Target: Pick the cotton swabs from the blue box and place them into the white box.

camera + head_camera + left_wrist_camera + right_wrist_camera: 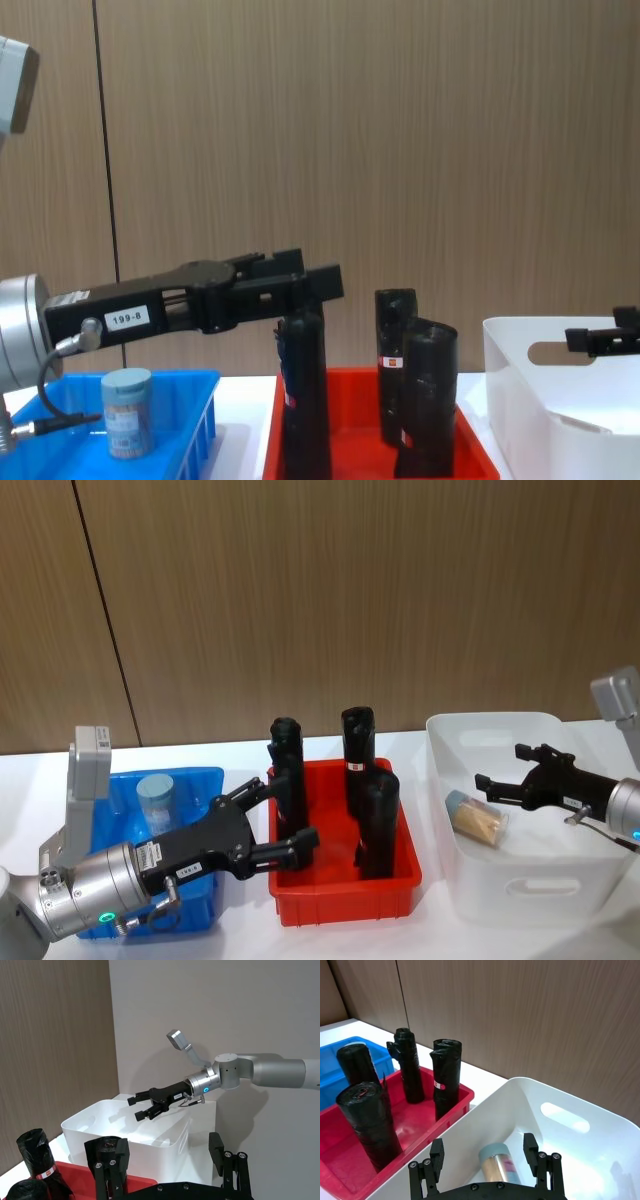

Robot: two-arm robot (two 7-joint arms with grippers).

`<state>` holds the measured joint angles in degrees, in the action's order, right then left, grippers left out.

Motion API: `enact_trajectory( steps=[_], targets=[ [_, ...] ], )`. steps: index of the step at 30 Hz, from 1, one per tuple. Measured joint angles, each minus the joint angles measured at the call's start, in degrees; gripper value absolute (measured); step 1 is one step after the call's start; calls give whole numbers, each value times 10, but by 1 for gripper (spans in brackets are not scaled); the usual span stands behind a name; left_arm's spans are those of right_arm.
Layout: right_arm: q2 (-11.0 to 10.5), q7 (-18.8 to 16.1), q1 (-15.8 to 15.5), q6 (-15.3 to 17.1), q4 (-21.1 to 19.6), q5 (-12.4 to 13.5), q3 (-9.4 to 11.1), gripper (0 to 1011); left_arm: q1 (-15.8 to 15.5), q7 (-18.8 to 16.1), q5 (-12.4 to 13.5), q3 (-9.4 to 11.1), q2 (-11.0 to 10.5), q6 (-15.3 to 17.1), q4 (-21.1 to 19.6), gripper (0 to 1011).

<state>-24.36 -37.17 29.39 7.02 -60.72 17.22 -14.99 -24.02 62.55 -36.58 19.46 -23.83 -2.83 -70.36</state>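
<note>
Fingers of the right end effector are spread wide and hold nothing. It hovers above the open white box and points toward the robot's left. Beneath it, one tub of cotton swabs lies on its side on the floor of the box. Its pale-blue lid faces the left wall, and tan sticks show through the clear side. In the right wrist view the tub lies below the gap between the two fingers and touches neither.

The left end effector is also wide open and empty. It reaches out over the left edge of the red crate, just past the blue box. One finger passes in front of the nearest of the tall black cylinders, which stand upright in the crate and carry red-and-white labels. From the chest view this end effector hangs level with that cylinder's top, well above the crate floor.

A second tub of cotton swabs stands upright, lid up, in the blue box behind the left arm. Blue box, red crate and white box sit in a row, from the robot's left to its right, on the white surface before a wood-panelled wall.
</note>
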Motion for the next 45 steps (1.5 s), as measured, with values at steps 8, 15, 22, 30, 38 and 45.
enact_trajectory(
  steps=[8,15,22,30,38,45],
  targets=[
    [-3,-3,-7,-1,-16,5,0,1002,0,0,0,0,0,0,0,1004],
    [-5,-4,-11,-2,-25,8,-1,1001,0,0,0,0,0,0,0,1004],
    [-5,-1,-16,-3,-31,8,-1,1002,1,-5,2,0,0,0,-2,1004],
    [1,38,-48,-8,-73,6,2,1001,8,-48,19,5,1,2,-18,1004],
    [10,91,-94,-16,-134,4,5,1001,19,-111,45,12,3,6,-41,1004],
    [17,132,-129,-22,-179,1,8,1001,27,-157,64,17,5,9,-58,1004]
  ],
)
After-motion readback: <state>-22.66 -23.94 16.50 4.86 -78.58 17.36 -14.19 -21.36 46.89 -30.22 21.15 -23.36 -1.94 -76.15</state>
